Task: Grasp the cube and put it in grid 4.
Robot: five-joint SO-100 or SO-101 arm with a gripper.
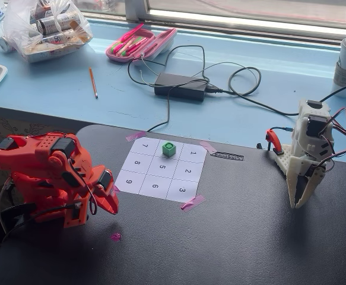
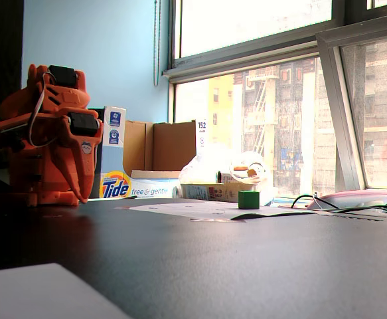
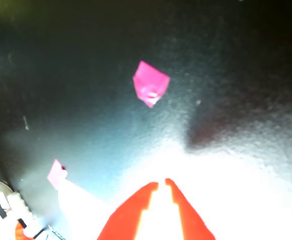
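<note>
- Your cube sits in the middle cell of the grid sheet's far row, between cells 7 and 1; that cell's number is hidden, so it may already be grid 4.
- Your gripper is folded near the desk's left edge, its tips almost together in the wrist view, holding nothing.
- The desk is dark and matte, with a pink tape scrap beside the arm.
- A window and a cluttered blue sill run behind.

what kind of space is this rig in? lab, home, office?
Likely a hobby or office desk by a city window, not a formal lab. Clues: the blue windowsill cluttered with a pink pencil case and power adapter, and a Tide box against buildings outside.
</note>
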